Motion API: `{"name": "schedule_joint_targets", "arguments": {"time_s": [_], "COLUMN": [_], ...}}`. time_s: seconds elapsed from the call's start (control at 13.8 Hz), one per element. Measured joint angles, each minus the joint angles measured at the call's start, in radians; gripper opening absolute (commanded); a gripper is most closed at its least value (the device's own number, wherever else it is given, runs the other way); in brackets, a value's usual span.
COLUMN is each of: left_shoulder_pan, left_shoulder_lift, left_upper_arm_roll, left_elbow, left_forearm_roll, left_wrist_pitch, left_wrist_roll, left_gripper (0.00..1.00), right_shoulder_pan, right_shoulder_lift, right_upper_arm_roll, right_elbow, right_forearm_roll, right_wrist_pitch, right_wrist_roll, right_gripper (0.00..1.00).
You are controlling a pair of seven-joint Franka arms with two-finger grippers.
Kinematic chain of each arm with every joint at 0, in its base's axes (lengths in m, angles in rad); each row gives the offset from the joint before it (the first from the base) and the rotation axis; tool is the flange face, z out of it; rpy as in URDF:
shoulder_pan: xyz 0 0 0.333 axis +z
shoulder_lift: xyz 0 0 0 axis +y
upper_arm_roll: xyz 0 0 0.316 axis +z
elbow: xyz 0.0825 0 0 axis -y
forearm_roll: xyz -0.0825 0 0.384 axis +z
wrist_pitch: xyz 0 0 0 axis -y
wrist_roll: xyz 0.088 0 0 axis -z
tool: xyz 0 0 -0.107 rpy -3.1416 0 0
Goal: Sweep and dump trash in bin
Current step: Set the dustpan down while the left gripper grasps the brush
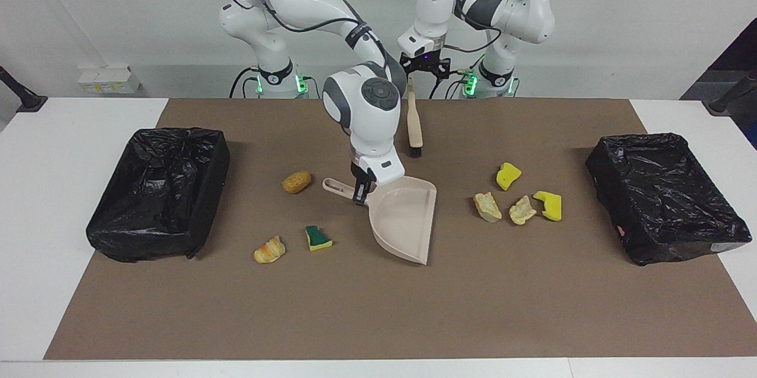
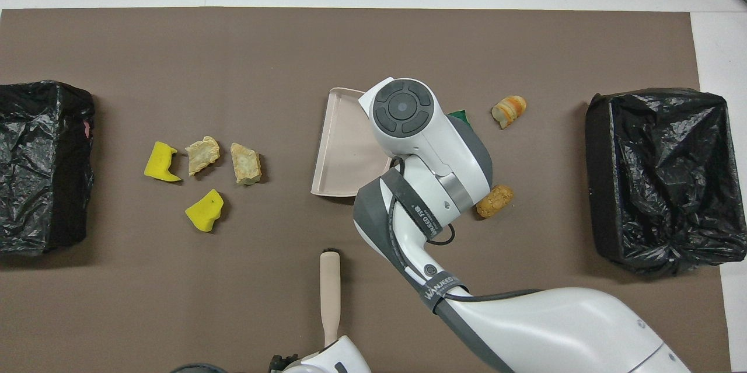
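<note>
the right tool [image 1: 361, 191] is clamped on the dustpan [image 1: 404, 222] handle mid-bench, its mouth turned to the four trash scraps [image 1: 520, 197] toward the left arm's end; three [image 1: 295, 218] lie at the handle side; the left tool [image 1: 424, 65], fingers apart, hovers over the brush [image 1: 414, 126] to grasp it

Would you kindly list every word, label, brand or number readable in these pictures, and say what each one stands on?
"WANJEED": on the black strap around the right arm, overhead view.
A second black strap higher on that arm carries white lettering, too small to read.
The white boxes at the wall show yellow marks, unreadable.
No text shows on the dustpan, brush, bins or trash.
</note>
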Motion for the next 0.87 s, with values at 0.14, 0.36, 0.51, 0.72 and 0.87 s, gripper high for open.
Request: {"name": "schedule_joint_targets", "arguments": {"time_s": [0.14,0.36,0.51,0.72,0.87], "left_shoulder_pan": [-0.016,-0.024,-0.031,-0.031,-0.031], "left_shoulder_lift": [0.07,0.129,0.139,0.139,0.139], "left_upper_arm_roll": [0.0,0.0,0.0,0.0,0.002], "left_elbow": [0.001,0.002,0.001,0.001,0.003], "left_forearm_roll": [0.0,0.0,0.0,0.0,0.0], "left_wrist_pitch": [0.067,0.104,0.104,0.088,0.062], "left_wrist_roll": [-0.018,-0.019,-0.021,-0.023,-0.025], "left_gripper": [1.0,1.0,0.56,0.0,0.0], "right_shoulder_pan": [0.0,0.002,0.004,0.005,0.007], "right_shoulder_lift": [0.0,0.0,-0.001,-0.001,-0.001], "right_upper_arm_roll": [0.0,0.001,0.004,0.004,0.005], "right_elbow": [0.0,0.0,0.0,0.0,0.0], "right_forearm_roll": [-0.01,-0.021,-0.033,-0.042,-0.049], "right_wrist_pitch": [-0.002,-0.035,-0.047,-0.047,-0.047], "right_wrist_roll": [-0.037,-0.076,-0.084,-0.113,-0.133], "right_gripper": [0.0,0.0,0.0,0.0,0.0]}}
